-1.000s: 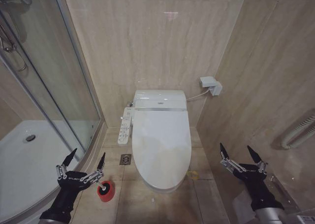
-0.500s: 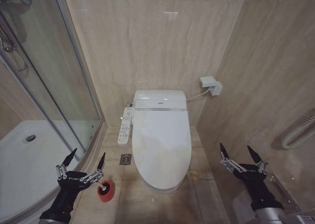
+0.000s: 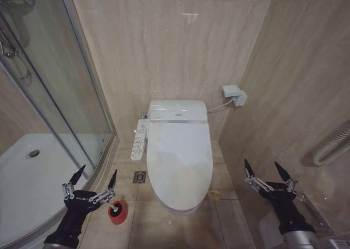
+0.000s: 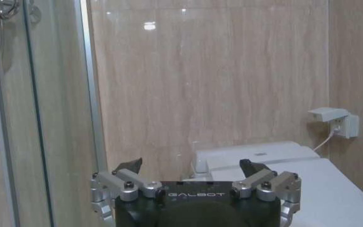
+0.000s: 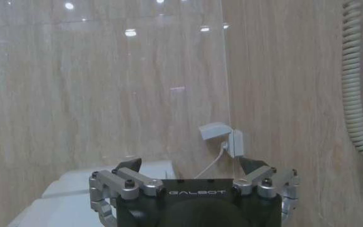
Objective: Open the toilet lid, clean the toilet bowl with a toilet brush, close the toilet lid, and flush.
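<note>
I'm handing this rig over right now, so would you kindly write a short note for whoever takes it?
Left gripper: open, empty, low beside the shower, just above the red holder.
Right gripper: open, empty, low by the right wall.
Toilet lid: shut over the toilet bowl.
Toilet brush: standing in its holder on the floor, left of the toilet.
Done: nothing.
Left: open lid, brush bowl, close lid, flush.

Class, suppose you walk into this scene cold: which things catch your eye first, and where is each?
The white toilet, its lid shut, stands centre against the beige back wall. Two black hands hang open in front of it: the left hand over a red cup on the floor, the right hand near the right wall. A glass shower fills the left side.
</note>
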